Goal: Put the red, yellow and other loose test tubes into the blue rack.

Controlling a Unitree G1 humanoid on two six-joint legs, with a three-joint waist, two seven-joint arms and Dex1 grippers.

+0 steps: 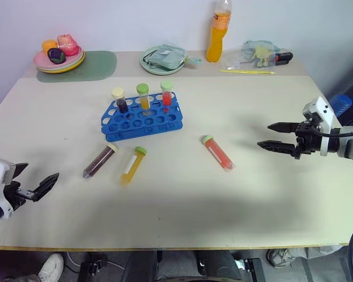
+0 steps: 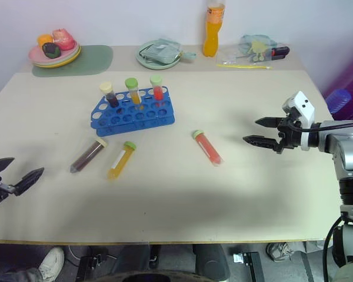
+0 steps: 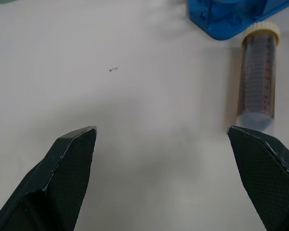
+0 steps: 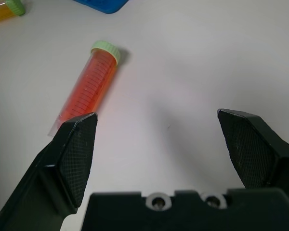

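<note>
Tubes: three were seated upright in the rack; dark tube, yellow tube and red tube were left loose. Left gripper and right gripper were spread, empty.

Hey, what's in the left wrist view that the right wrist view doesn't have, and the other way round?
Left wrist view: the capped plastic tube of dark brown liquid lying beside the open left tool. Right wrist view: the green-capped plastic tube of red liquid lying ahead of the open right tool, plus a yellow tube's capped end. Both: the pale tabletop and a corner of the blue plastic rack.
</note>
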